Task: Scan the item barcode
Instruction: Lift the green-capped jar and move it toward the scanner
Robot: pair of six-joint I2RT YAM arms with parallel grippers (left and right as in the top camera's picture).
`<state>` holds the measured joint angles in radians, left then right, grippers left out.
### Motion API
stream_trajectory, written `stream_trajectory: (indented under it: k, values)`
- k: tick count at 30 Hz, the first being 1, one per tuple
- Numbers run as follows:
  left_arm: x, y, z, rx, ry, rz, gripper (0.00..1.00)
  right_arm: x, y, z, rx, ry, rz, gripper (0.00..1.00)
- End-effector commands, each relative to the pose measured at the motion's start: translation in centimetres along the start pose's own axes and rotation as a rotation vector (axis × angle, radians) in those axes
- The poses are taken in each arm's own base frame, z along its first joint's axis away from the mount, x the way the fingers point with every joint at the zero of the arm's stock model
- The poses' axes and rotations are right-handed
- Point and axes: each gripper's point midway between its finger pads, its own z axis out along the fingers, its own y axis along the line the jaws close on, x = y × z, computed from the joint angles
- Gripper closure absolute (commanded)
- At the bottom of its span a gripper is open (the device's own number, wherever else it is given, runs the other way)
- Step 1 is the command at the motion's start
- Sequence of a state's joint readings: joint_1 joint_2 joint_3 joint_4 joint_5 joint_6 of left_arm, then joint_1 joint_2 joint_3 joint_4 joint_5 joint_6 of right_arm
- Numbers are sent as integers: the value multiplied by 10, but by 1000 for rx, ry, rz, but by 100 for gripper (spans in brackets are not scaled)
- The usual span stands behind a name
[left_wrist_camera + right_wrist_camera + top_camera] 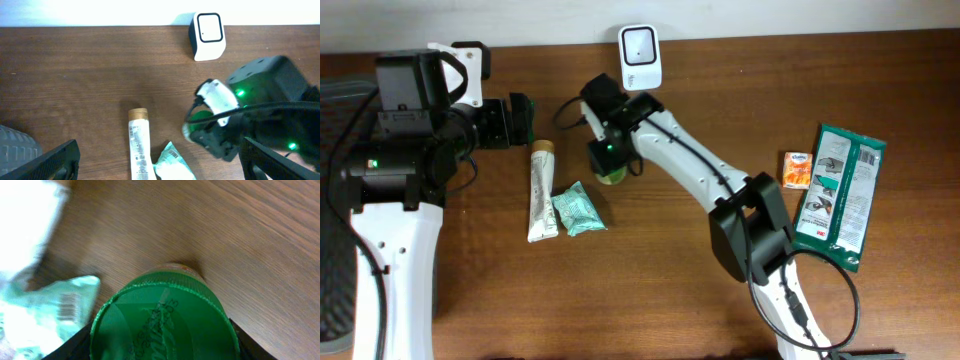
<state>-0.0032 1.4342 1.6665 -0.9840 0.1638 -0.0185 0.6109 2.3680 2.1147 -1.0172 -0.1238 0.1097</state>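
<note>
Your right gripper (610, 166) is down over the green-lidded jar (162, 317). In the right wrist view one dark finger (70, 347) shows at the lid's left edge and the other at its right edge. Both sit tight against the rim, but you cannot tell from these views whether they are actually clamped on it or only flanking it. The jar stands upright on the wooden table (620, 290), towards the far side and a little left of centre. It is on the near side of the white scanner (640, 57), which stands at the far edge, and the two are apart. Just left of the jar lies a teal sachet (578, 208) with a barcode facing up. Left of that is a long white tube (540, 190) with its brown cap pointing to the far side, and the sachet's edge touches the tube. Your left gripper (523, 119) hangs over the far-left part of the table beyond the tube's cap, its jaws spread wide with nothing between them. Well away on the right you have a small orange packet (798, 168) and, just beside it, a large green pack (840, 195) lying at a slight tilt.
</note>
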Motion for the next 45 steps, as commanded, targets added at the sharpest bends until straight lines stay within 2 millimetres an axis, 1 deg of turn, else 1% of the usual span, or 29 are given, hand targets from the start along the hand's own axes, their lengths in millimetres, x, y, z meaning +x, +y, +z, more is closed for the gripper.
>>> stream_trajectory:
  k: [1, 2, 3, 5, 6, 7, 10, 13, 15, 17, 21, 23, 24, 25, 26, 28, 29, 33, 34, 36, 38, 45]
  values:
    - [-6, 2, -7, -8, -25, 12, 1, -13, -20, -51, 14, -70, 42, 54]
    - [-6, 2, -7, -8, -25, 12, 1, -11, -24, -57, 18, -66, 53, 55]
    - [-6, 2, -7, -8, -25, 12, 1, -6, -34, -65, 32, -56, 80, 56]
    - [-6, 2, -7, -8, -25, 12, 1, 5, -59, -77, 112, -29, 180, 55]
    - [-6, 2, -7, -8, -25, 12, 1, 9, -65, -80, 130, -18, 198, 55]
    - [-6, 2, -7, -8, -25, 12, 1, 18, -77, -82, 161, 11, 241, 55]
    - [-6, 2, -7, -8, -25, 12, 1, 35, -95, -81, 199, 70, 371, 56]
    - [-6, 2, -7, -8, -25, 12, 1, 45, -102, -73, 226, 89, 495, 55]
    - [-6, 2, -7, -8, -25, 12, 1, 48, -108, -66, 264, 79, 553, 55]
    - [-6, 2, -7, -8, -25, 12, 1, 50, -115, -55, 293, 58, 623, 55]
    - [-6, 2, -7, -8, -25, 12, 1, 53, -118, -37, 295, 34, 714, 55]
    - [-6, 2, -7, -8, -24, 12, 1, 54, -118, -35, 296, 34, 721, 55]
    - [-6, 2, -7, -8, -24, 12, 1, 55, -119, -35, 296, 35, 721, 50]
    - [-6, 2, -7, -8, -25, 12, 1, 55, -119, -36, 297, 38, 720, 37]
    - [-6, 2, -7, -8, -25, 12, 1, 57, -118, -38, 294, 53, 685, 28]
    - [-6, 2, -7, -8, -25, 12, 1, 58, -117, -44, 294, 72, 630, 19]
    - [-6, 2, -7, -8, -25, 12, 1, 57, -116, -49, 292, 83, 576, 15]
    - [-6, 2, -7, -8, -25, 12, 1, 47, -111, -79, 272, 112, 312, 5]
    - [-6, 2, -7, -8, -25, 12, 1, 43, -110, -86, 267, 107, 255, 4]
    - [-6, 2, -7, -8, -25, 12, 1, 36, -110, -91, 261, 92, 159, 2]
    - [-6, 2, -7, -8, -25, 12, 1, 33, -111, -88, 258, 91, 83, 2]
    - [-6, 2, -7, -8, -25, 12, 1, 44, -115, -58, 242, 179, -36, 2]
